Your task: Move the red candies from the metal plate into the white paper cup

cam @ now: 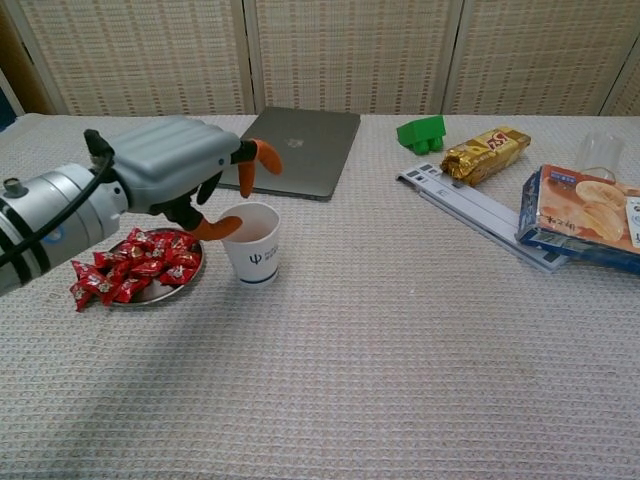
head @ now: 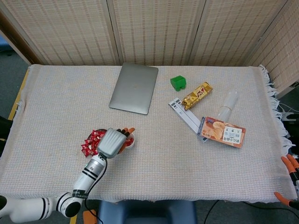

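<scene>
From the head view, the left hand (head: 111, 142) hangs over the near-left part of the worktop (head: 60, 102), covering much of the cup (head: 130, 140), whose rim and a bit of red inside show just right of it. The candies (head: 91, 141) lie heaped on the plate (head: 99, 131) just left of the hand. Its fingers (head: 126, 131) point away from the robot, apart. Farther back lie a laptop (head: 134, 87), a green block (head: 178, 82), a gold bar (head: 196, 95), a white strip (head: 184, 114), a clear cup (head: 228, 103) on its side and a snack box (head: 224, 132). At the far right edge, orange fingertips of the right hand (head: 290, 165) show; whether they are open or closed cannot be told.

From the chest view, the left hand (cam: 175, 175) hovers above and left of the cup (cam: 252, 243), empty, its fingers (cam: 262, 157) spread, the thumb tip near the rim. The candies (cam: 132, 264) fill the plate (cam: 160, 292), which stands just beside the cup.
</scene>
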`<state>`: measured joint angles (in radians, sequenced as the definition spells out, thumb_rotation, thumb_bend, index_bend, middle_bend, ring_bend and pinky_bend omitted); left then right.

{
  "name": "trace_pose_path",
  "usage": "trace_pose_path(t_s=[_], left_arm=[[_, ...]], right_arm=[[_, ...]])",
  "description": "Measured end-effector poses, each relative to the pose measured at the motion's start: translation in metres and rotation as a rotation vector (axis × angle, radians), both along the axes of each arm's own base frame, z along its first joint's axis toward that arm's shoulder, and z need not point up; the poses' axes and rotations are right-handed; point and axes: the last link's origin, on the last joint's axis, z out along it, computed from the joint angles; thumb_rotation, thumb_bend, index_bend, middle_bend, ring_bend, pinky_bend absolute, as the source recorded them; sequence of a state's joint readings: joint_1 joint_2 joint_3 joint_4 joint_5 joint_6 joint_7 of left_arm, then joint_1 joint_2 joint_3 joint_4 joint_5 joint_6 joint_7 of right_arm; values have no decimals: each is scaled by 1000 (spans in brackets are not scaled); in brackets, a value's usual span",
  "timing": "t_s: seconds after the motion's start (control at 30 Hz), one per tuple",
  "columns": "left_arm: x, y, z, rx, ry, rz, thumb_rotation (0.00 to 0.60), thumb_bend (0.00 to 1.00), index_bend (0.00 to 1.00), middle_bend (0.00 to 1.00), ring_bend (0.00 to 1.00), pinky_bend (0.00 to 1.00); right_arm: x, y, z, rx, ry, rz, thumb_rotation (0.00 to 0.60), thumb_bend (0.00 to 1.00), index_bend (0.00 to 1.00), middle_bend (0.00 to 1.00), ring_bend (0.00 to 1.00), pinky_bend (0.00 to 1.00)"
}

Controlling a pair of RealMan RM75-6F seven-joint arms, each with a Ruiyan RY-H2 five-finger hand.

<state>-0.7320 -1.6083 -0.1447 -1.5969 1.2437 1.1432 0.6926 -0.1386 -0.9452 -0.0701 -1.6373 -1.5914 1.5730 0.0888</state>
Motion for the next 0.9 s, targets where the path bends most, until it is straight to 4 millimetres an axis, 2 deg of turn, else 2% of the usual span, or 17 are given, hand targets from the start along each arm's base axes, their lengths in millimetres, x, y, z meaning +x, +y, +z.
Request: trace_pose_path(t_s=[0.1,0.2,0.33,0.43,0.63,0.9], left_arm=[[-16,-10,14,9,-8,18,600,382,197,336,584,1000],[-40,-20,23,14,7,66,600,376,178,260,584,1000],[-75,-31,24,2,37,157,600,370,134,166,599,1000],[-92,-32,23,3,57,203,600,372,123,143,610,1000],[-115,-31,17,12,99,262,600,371,123,139,623,1000],[-127,-33,13,-5,150,312,600,367,145,162,645,1000]], right_arm=[[1,1,0,3,-2,7,600,60,0,0,0,0],[3,3,0,2,-4,17,600,60,0,0,0,0],[5,5,-1,7,-6,30,600,60,0,0,0,0],[6,6,-2,15,-5,36,600,60,0,0,0,0],[7,6,-3,20,-6,43,600,60,0,0,0,0],[7,6,-4,22,-4,42,600,60,0,0,0,0]])
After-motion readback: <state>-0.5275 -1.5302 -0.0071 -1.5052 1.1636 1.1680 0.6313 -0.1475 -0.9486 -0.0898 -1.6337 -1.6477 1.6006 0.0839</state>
